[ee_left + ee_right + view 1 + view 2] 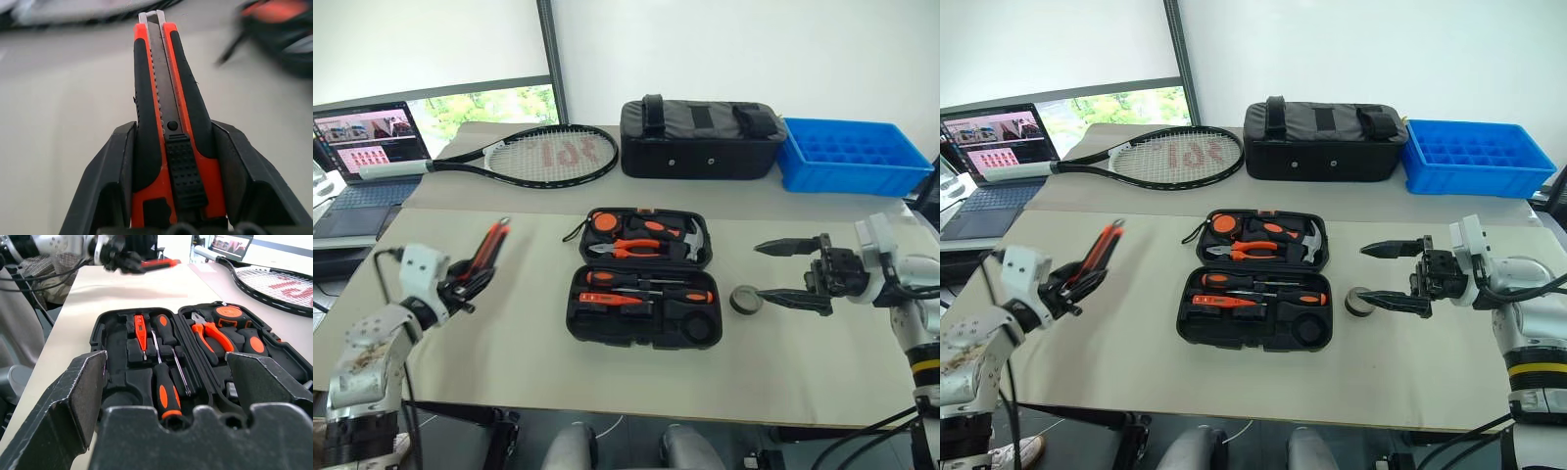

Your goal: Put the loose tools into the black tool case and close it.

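Left gripper [168, 161], jaws clamped on a utility knife [166, 98]; right gripper's [793, 272] jaws apart beside tape roll [746, 299]. Shallow hold risks knife slipping short of open tool case [641, 279].

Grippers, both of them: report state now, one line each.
Left gripper: closed on the orange-and-black utility knife, held above the table.
Right gripper: open, holding nothing, beside the tape roll.
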You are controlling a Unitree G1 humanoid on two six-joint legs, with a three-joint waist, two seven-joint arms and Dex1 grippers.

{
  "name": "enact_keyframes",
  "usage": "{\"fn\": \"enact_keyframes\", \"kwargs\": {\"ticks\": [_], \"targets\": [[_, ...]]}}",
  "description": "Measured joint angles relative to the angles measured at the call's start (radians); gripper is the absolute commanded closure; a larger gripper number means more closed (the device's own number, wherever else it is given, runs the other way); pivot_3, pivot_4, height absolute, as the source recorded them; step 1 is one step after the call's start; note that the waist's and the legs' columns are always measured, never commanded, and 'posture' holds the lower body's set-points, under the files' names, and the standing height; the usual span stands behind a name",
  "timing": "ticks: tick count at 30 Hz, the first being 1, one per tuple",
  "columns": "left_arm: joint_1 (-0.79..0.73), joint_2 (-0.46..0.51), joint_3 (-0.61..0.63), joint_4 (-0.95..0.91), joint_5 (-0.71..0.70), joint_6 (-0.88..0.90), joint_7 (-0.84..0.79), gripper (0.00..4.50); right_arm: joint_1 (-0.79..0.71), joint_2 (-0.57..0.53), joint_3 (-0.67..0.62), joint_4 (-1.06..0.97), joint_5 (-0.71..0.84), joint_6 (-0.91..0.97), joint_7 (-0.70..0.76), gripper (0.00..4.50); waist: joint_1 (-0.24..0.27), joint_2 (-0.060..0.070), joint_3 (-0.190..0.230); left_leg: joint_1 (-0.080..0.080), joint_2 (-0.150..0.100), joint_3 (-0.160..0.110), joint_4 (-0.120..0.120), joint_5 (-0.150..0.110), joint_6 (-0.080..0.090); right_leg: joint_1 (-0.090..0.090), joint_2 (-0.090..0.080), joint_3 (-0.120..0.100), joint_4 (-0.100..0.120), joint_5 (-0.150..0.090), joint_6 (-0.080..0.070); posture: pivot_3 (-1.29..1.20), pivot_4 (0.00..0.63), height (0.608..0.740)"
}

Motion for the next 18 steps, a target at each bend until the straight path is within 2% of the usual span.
{"fn": "enact_keyframes", "kwargs": {"ticks": [4,9,13,18], "targets": [[-0.152,0.037,-0.217,0.043,0.056,-0.168,-0.251,2.7,0.048,-0.009,-0.008,-0.035,0.001,0.006,0.0,0.0,0.003,0.001,0.0,0.0,-0.001,0.001,-0.001,0.0,0.0,0.0,0.002,0.001,-0.001,0.0,0.0,0.0,0.15,0.707],[-0.323,-0.005,-0.408,0.131,0.123,-0.264,-0.42,2.7,0.125,-0.011,-0.053,-0.098,0.001,0.013,0.001,0.0,0.001,0.001,0.0,-0.002,-0.002,0.002,-0.001,0.0,0.001,-0.001,0.003,0.002,-0.001,0.0,0.0,0.0,0.15,0.707],[-0.375,-0.045,-0.512,0.183,0.18,-0.313,-0.487,2.7,0.2,-0.011,-0.12,-0.159,0.002,0.025,0.0,0.0,-0.003,0.001,0.0,-0.002,-0.001,0.002,0.0,0.0,0.001,0.0,0.004,0.004,-0.001,0.0,0.0,0.0,0.15,0.707],[-0.394,-0.074,-0.578,0.231,0.241,-0.312,-0.491,2.7,0.31,-0.011,-0.187,-0.259,0.022,0.054,-0.007,0.0,-0.004,0.001,0.0,-0.002,-0.001,0.001,0.002,0.0,0.002,0.0,0.004,0.004,-0.001,0.0,0.0,0.0,0.15,0.707]]}}
